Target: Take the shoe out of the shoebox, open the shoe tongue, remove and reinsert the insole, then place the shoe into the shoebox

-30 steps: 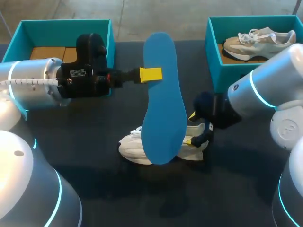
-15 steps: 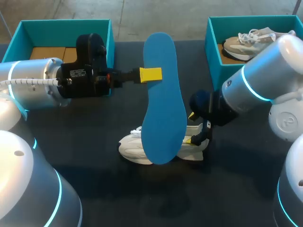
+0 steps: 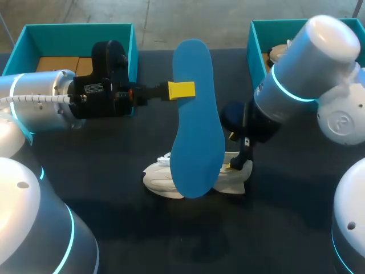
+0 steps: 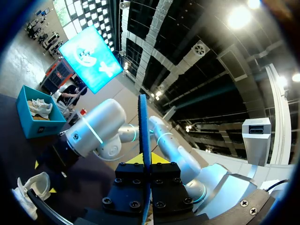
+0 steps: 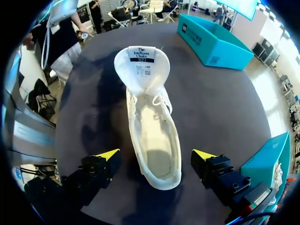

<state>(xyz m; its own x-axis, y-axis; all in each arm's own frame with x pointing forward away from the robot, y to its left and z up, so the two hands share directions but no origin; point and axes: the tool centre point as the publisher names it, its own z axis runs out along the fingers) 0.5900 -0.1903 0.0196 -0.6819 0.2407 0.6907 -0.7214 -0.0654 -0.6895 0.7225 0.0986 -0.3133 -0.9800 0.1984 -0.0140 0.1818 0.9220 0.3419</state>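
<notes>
Worktop: I saw a dark, matte worktop (image 3: pixel 108 165) under both arms, with faint shadows beneath the shoe.
Left shoebox: a teal left shoebox (image 3: pixel 132 43) stood at the far left corner. I could make out only brown card on its floor.
Left arm: my left arm (image 3: pixel 40 100) came in from the left and lay level above the worktop, just in front of that box.
Left hand: my left hand (image 3: pixel 181 89) was closed on the insole, its yellow tips pinching the upper part. In the left wrist view the insole stood edge-on between the fingers.
Insole: the blue insole (image 3: pixel 197 142) hung lengthwise in the air over the middle, and from the head view its lower end covered part of the shoe.
Shoe: the white shoe (image 5: pixel 152 136) lay on the worktop near the middle, out of any box. Its tongue (image 5: pixel 141 65) was folded back and the bare inside was open to view.
Right hand: my right hand (image 5: pixel 156 153) hung over the heel end with its fingers spread wide, one on each side of the shoe. It gripped nothing.
Right arm: my right arm (image 3: pixel 311 63) reached in from the right, crossing in front of the right shoebox.
Right shoebox: a teal right shoebox (image 3: pixel 258 65) stood at the far right corner with a second shoe (image 3: pixel 278 52) inside, mostly hidden by the arm.
</notes>
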